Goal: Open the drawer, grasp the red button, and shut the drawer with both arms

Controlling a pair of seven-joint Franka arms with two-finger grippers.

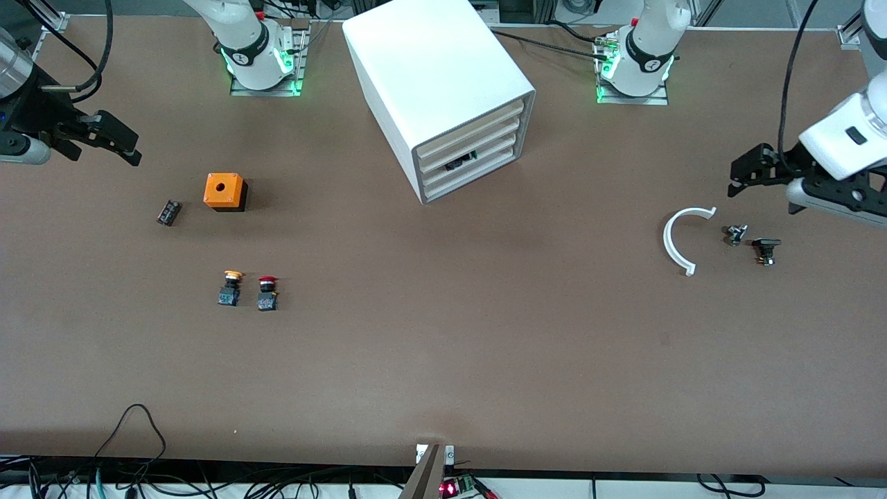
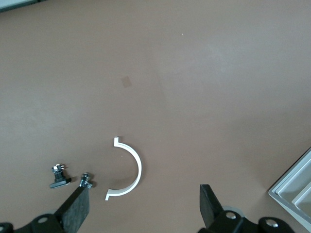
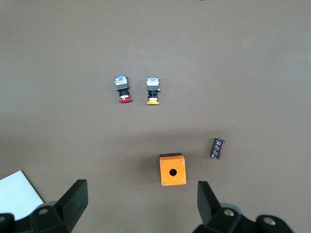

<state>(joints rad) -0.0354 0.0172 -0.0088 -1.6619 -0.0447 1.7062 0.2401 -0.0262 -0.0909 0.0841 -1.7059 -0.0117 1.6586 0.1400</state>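
Both pincers, my left pincer and right pincer, hover open over the worktop, well apart from the red button and shut drawer.

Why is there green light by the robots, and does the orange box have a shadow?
Front view: green lamps glow at both arm bases, tinting the table there; the orange box casts a short dark shadow toward the cabinet. Right wrist view: light is even, the box's shadow is soft but plain.
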